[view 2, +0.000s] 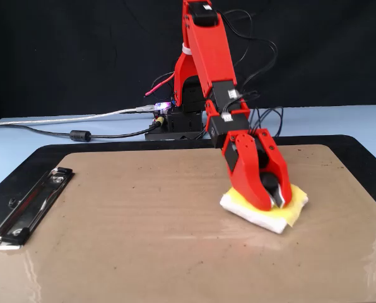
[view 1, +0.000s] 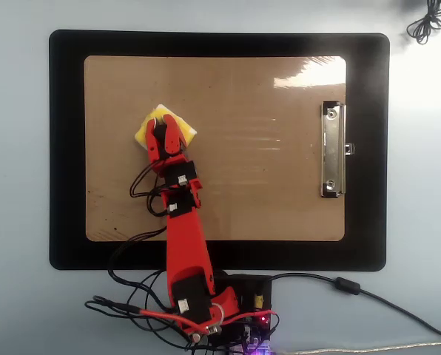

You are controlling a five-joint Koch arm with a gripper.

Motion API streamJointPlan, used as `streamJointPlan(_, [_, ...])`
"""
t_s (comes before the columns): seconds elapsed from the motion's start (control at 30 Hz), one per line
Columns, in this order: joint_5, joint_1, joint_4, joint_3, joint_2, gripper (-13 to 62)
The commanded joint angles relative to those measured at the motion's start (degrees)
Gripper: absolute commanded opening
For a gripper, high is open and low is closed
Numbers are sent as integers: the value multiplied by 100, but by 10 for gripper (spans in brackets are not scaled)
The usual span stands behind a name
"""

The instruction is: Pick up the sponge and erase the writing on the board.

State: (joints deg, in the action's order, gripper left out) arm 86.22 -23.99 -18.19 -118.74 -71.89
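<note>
The red tool [view 2: 270, 192] grips the black knob of the yellow sponge [view 2: 290, 205], pressing it flat on the brown board [view 2: 125, 233]. In the overhead view the sponge [view 1: 148, 126] sits left of the board's centre, far from the metal clip [view 1: 333, 149].

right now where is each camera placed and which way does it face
Overhead view: sits above the table looking straight down at the board; the whole red arm shows, base at the bottom edge, pincer shut on the sponge.
Fixed view: sits low at the table's far side, facing the arm's base across the board; arm, pincer and sponge show from the front.
Shared: both show board, sponge, pincer and the metal clip.
</note>
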Motion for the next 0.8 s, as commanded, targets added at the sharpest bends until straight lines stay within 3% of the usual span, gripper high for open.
streamJointPlan(0.0, [141,-62,62,-923,-826,-80])
streamJointPlan(0.07, [141,-79,97,-2127,-2180,-80])
streamJointPlan(0.13, [141,-149,123,-2619,-2804,-80])
streamJointPlan(0.2, [132,-167,70,-2294,-2241,-80])
streamJointPlan(0.37, [123,-167,-35,387,352,-80])
streamJointPlan(0.43, [123,-176,-18,158,246,-80])
streamJointPlan(0.6, [149,-308,9,-1934,-1986,-80])
streamJointPlan(0.67, [158,-492,-44,-1740,-1626,-80])
streamJointPlan(0.77, [167,-545,-53,97,176,-80])
